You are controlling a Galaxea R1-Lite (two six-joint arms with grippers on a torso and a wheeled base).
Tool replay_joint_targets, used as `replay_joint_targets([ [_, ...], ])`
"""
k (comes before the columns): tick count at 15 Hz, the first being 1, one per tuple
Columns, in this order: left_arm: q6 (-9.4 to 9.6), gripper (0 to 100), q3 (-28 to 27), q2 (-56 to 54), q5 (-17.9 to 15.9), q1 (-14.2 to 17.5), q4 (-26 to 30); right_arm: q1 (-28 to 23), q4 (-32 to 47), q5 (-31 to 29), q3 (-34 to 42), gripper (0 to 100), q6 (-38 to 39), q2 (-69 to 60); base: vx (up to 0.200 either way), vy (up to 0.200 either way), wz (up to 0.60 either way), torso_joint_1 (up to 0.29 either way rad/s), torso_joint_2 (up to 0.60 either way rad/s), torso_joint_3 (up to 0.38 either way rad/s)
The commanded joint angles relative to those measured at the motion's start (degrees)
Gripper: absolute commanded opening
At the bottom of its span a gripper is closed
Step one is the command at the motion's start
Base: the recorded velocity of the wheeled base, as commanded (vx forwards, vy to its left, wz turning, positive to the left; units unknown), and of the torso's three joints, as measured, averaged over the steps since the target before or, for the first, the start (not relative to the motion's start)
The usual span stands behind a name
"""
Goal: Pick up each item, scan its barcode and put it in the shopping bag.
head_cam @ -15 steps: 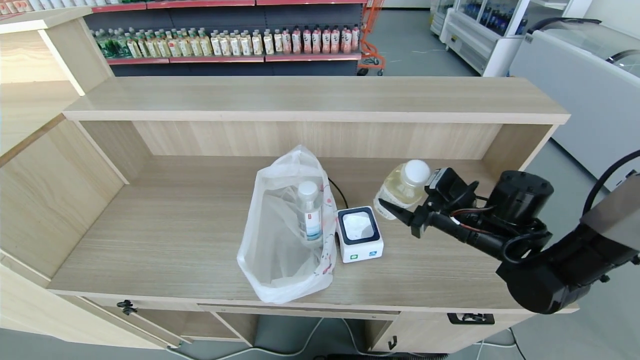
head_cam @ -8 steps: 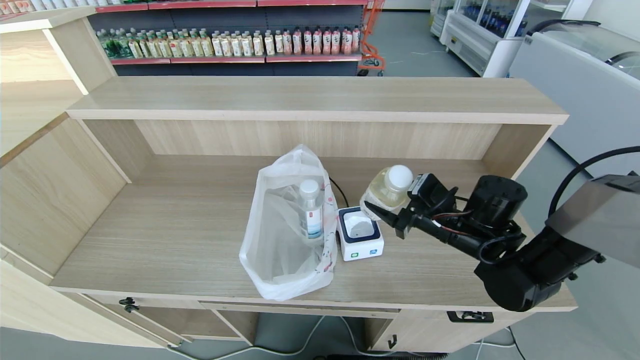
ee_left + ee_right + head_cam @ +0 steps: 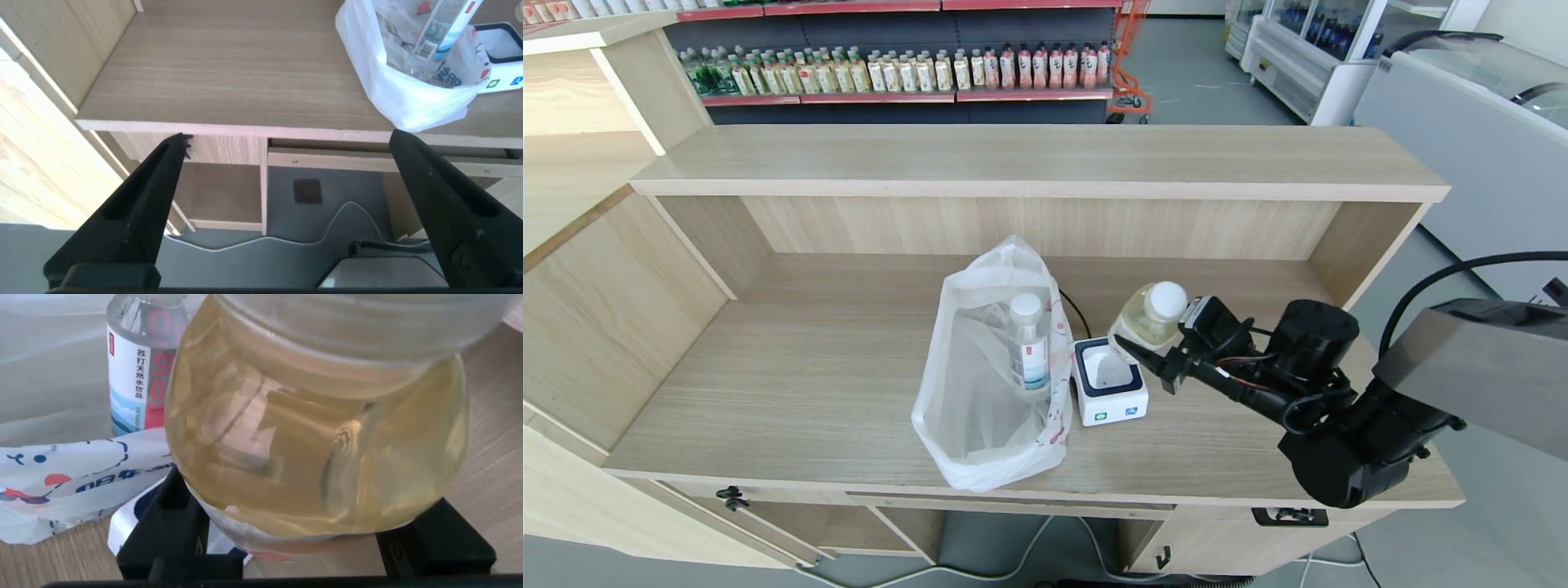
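Our right gripper [image 3: 1143, 340], clamped on the squat clear white-capped bottle of yellowish liquid [image 3: 1143, 318], has moved left to the white cube scanner [image 3: 1112, 392]; barcode scan looks imminent.

Right pincer [image 3: 1142, 346] gripping yellowish bottle [image 3: 1150, 317] by scanner [image 3: 1107, 402], shopping bag [image 3: 970, 384] alongside

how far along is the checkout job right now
Done: one clear bottle stands inside the shopping bag. In hand: the right end effector holds a yellowish white-capped bottle close by the scanner, so the scan seems underway. Left: finishing that scan and putting this bottle in the bag.
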Motion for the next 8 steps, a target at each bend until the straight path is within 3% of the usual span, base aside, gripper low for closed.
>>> replay_joint_targets([
  [1, -0.01, 100, 0.0, 0.0, -0.1, 0.0, 0.0, 0.0, -0.1, 0.1, -1.0, 0, 0.0, 2.2, 0.0, 0.0, 0.0, 0.0, 0.0, 0.0],
  [8, 0.08, 100, 0.0, 0.0, 0.0, 0.0, 0.0, 0.1, -0.1, 0.6, -3.8, 0, 0.9, 4.8, 0.0, 0.0, 0.0, 0.0, 0.0, 0.0],
])
